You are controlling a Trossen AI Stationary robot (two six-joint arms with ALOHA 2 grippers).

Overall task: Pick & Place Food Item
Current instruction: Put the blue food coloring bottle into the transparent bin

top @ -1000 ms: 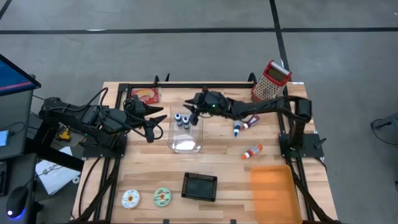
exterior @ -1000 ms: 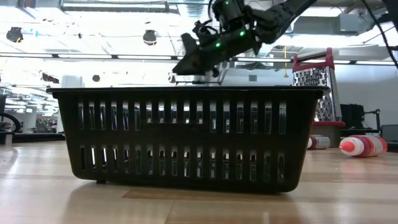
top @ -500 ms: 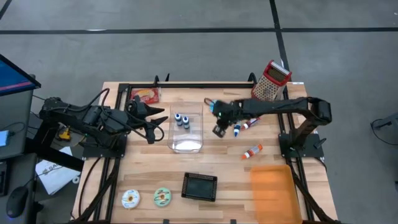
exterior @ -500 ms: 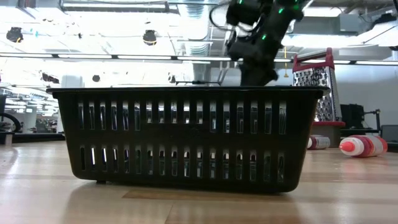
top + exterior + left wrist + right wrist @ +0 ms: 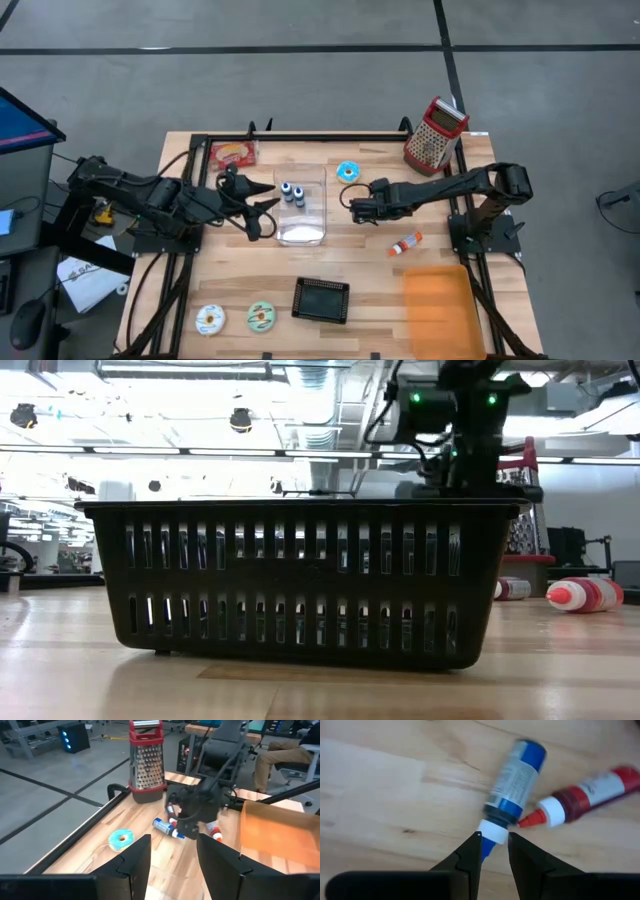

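On wood lies a blue bottle [image 5: 516, 767], white-capped, between the parted right claw [image 5: 494, 844].

Red-topped grater [image 5: 435, 130] at table's far edge; orange tray [image 5: 440, 305] near corner.

**Colours on the table**

We see a light wood table [image 5: 350, 250] and a black slotted basket [image 5: 300, 580]. The grater [image 5: 434, 130] is silver with red top and base. One bottle [image 5: 512, 772] is blue with a white neck, another bottle [image 5: 590, 792] dark red with white collar and red tip. The donut [image 5: 348, 171] has blue icing. The tray [image 5: 440, 305] is orange, both arms dark.
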